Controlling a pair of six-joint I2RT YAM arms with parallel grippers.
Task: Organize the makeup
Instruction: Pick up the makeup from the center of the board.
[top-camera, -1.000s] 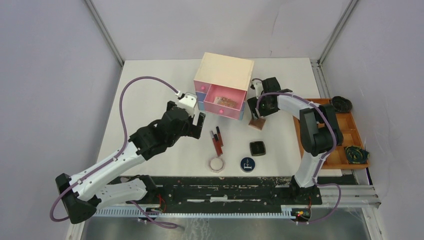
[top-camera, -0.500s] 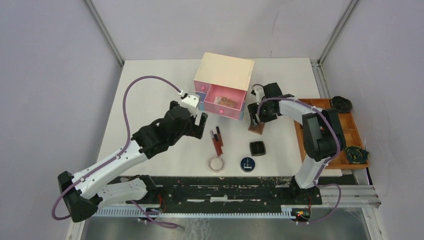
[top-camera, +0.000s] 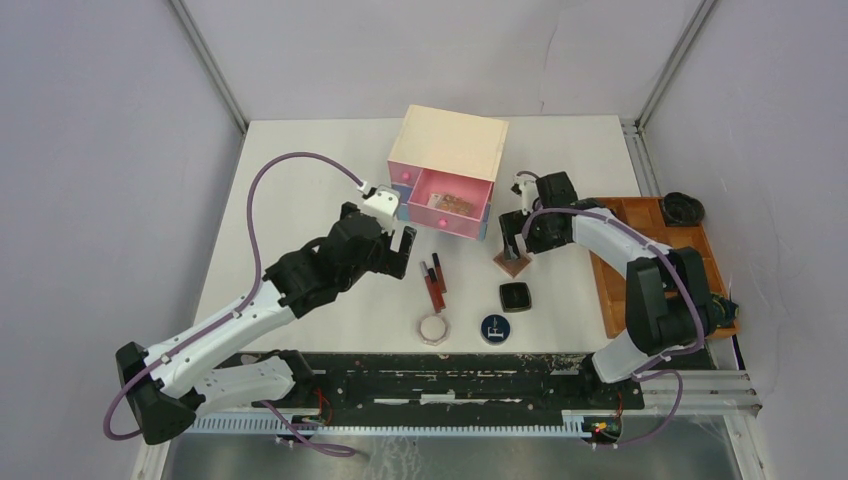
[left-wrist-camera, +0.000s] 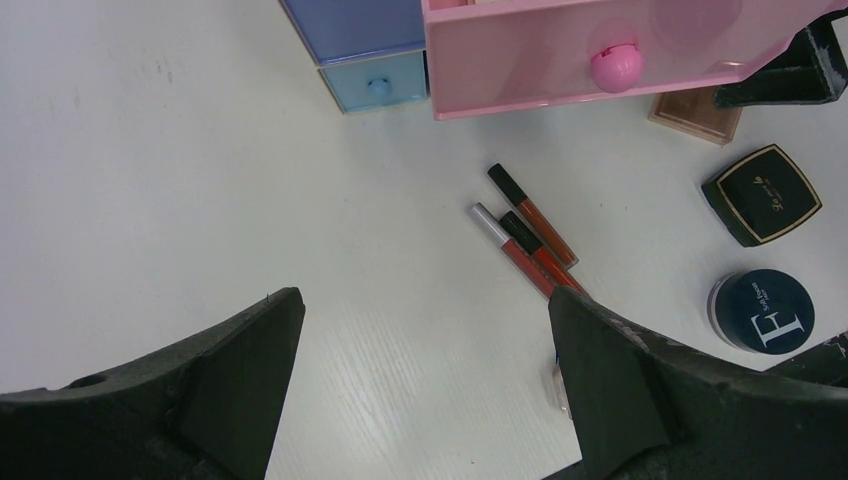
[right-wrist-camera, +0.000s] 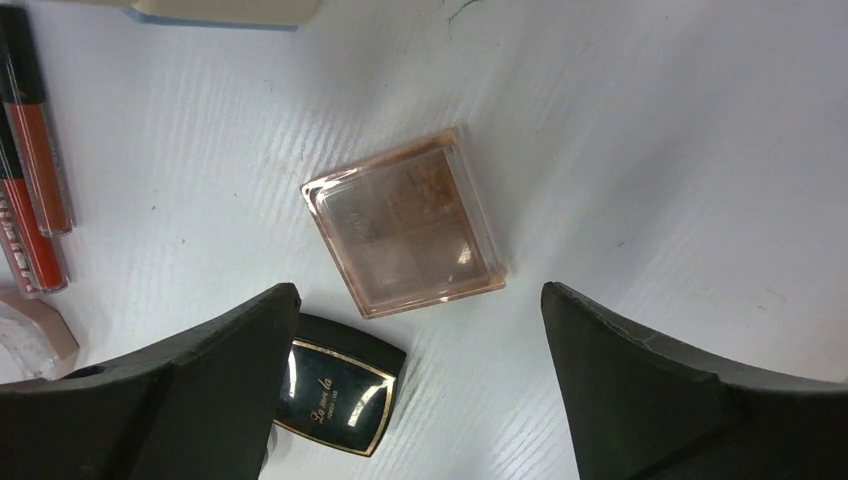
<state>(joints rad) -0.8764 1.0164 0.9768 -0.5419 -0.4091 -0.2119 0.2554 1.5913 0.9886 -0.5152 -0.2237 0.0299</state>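
**Right hand brought over the brown compact**

Top external view: the right hand (top-camera: 512, 250) has been swung away from the beige drawer box (top-camera: 455, 145) and brought over the brown compact (top-camera: 513, 264). The compact lies flat on the tabletop (top-camera: 300, 170), directly beneath the fingers. The left hand (top-camera: 398, 250) has been shifted only slightly, toward the slim tubes (top-camera: 433, 280) just ahead of it.

Left wrist view: the left hand (left-wrist-camera: 420, 310) is spread wide and holds nothing. The tubes (left-wrist-camera: 530, 245) lie ahead of it, and the open pink drawer (left-wrist-camera: 600, 40) lies farther ahead.

Right wrist view: the right hand (right-wrist-camera: 420, 295) is spread, with the brown compact (right-wrist-camera: 405, 225) framed between its fingers and apparently untouched. A black square compact (right-wrist-camera: 335, 395) lies close to one finger. A grasp of the brown compact appears to be prepared, probably for the open drawer.
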